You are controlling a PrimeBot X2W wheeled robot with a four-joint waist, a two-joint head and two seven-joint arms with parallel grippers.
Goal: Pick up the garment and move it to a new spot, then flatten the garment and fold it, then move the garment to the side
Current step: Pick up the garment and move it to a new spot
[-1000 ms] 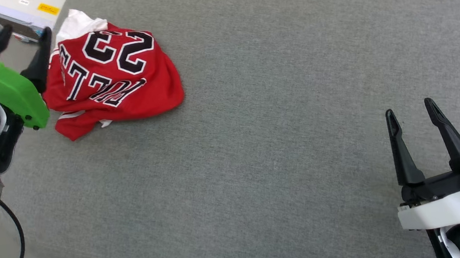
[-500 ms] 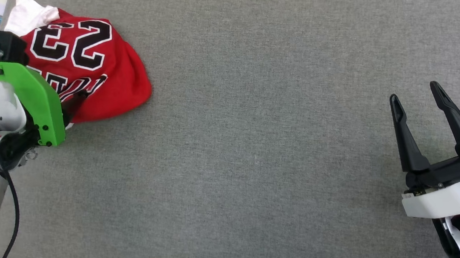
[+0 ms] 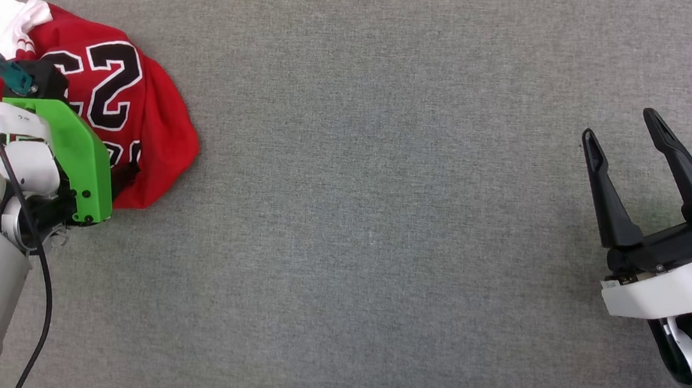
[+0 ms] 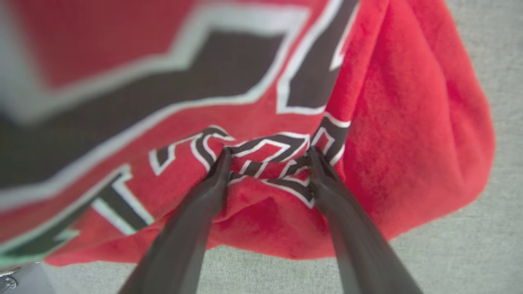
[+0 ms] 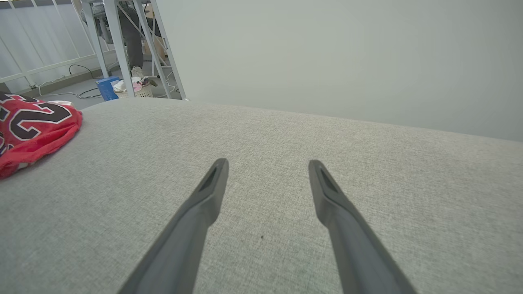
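The jersey (image 3: 162,126) lies crumpled in a heap at the far left edge of the grey pad (image 3: 383,183). Its black, white-edged print faces up and one white, stripe-trimmed sleeve shows.

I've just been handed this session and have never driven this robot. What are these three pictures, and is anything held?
It is a two-armed robot, and each arm ends in a gripper with two long dark fingers. The wide picture looks down from its head. The other two look along each gripper's fingers from cameras on the wrists. A red jersey T-shirt printed with a black 23 lies crumpled at the left of a grey fabric surface. The left gripper is down on it, its fingers spread and pressing into the cloth with a fold between them. It is not closed, so nothing is held yet. The right gripper hovers open over bare surface, far from the shirt.
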